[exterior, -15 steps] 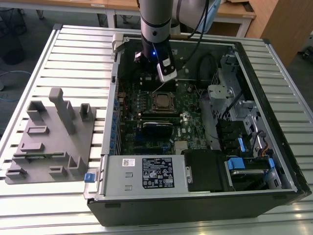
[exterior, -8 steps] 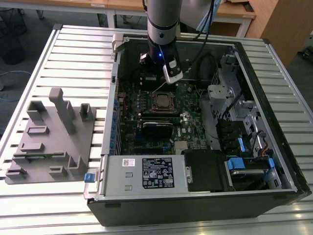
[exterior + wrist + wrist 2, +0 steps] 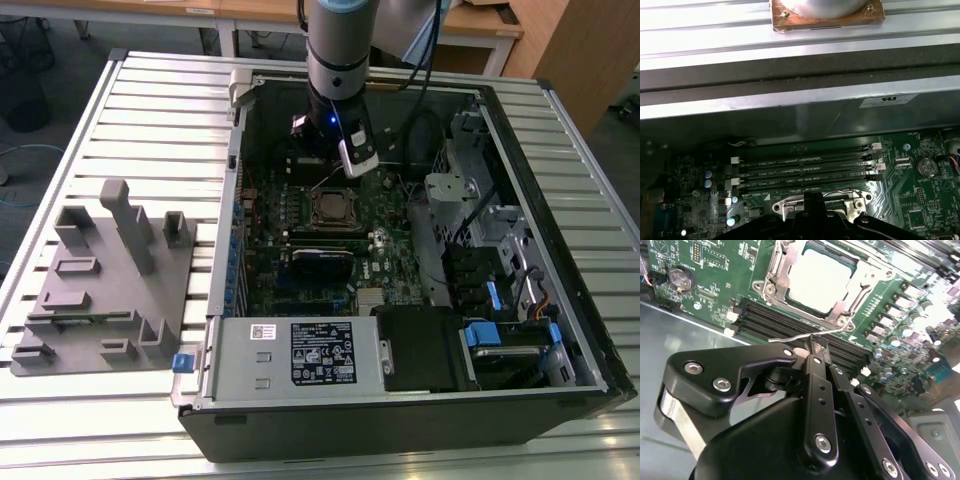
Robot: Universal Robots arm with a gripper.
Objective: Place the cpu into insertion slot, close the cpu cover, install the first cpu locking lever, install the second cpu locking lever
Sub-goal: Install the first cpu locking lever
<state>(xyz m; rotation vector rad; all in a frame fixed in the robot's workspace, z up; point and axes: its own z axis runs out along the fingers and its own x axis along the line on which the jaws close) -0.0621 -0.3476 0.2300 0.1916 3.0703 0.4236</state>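
Observation:
The cpu (image 3: 820,280) lies flat in the insertion slot (image 3: 333,208) on the green board, its pale metal top showing through the window of the cpu cover (image 3: 775,275), which lies down over it. A thin wire locking lever (image 3: 790,338) juts out from the socket's corner over the memory slots. My gripper (image 3: 815,346) is shut on this lever, the black fingers (image 3: 816,375) meeting at the wire. In the exterior view the gripper (image 3: 340,172) hangs just behind the socket inside the open case. In the first wrist view the socket's edge (image 3: 790,206) peeks past the fingers.
Black memory slots (image 3: 805,170) run between the socket and the case wall (image 3: 790,95). A coin battery (image 3: 680,279) sits on the board. A black card (image 3: 320,262), a power supply (image 3: 300,350) and drive bays (image 3: 500,300) crowd the case. A grey fixture (image 3: 110,270) stands on the slatted table.

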